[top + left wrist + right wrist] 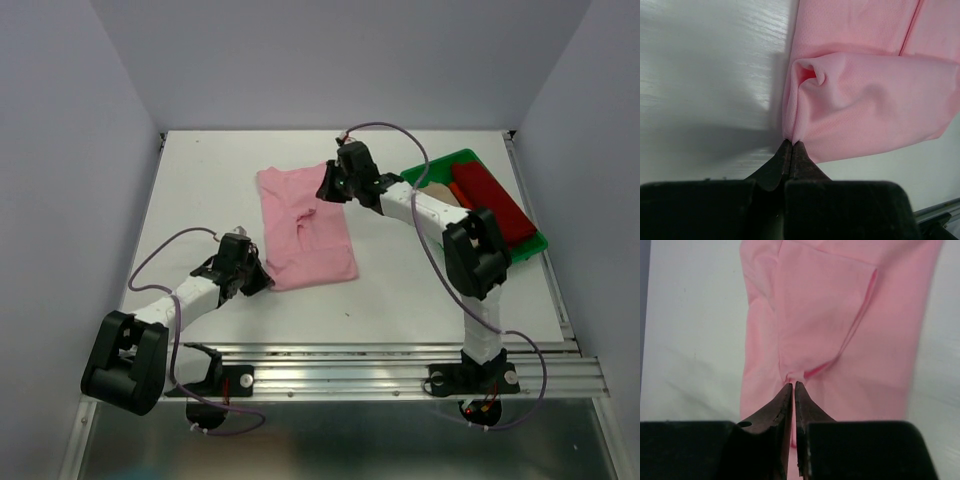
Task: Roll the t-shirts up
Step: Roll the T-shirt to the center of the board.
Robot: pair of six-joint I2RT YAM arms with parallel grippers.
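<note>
1. The left gripper point(791, 146) had its fingers pressed together on the near-left corner of the pink t-shirt point(865, 100).
2. The right gripper point(793, 386) was shut and empty above the shirt's far-right edge.
3. The shirt lay mid-table point(200, 200), beside the green tray point(470, 158).

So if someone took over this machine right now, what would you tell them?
Left gripper: shut on the near corner of the pink t-shirt.
Right gripper: shut and empty above its far end.
The shirt lies folded lengthwise on the table, no roll started.
Dark red shirt and beige shirt sit in the green tray.
Left: roll the pink one; tray shirts unclear.
</note>
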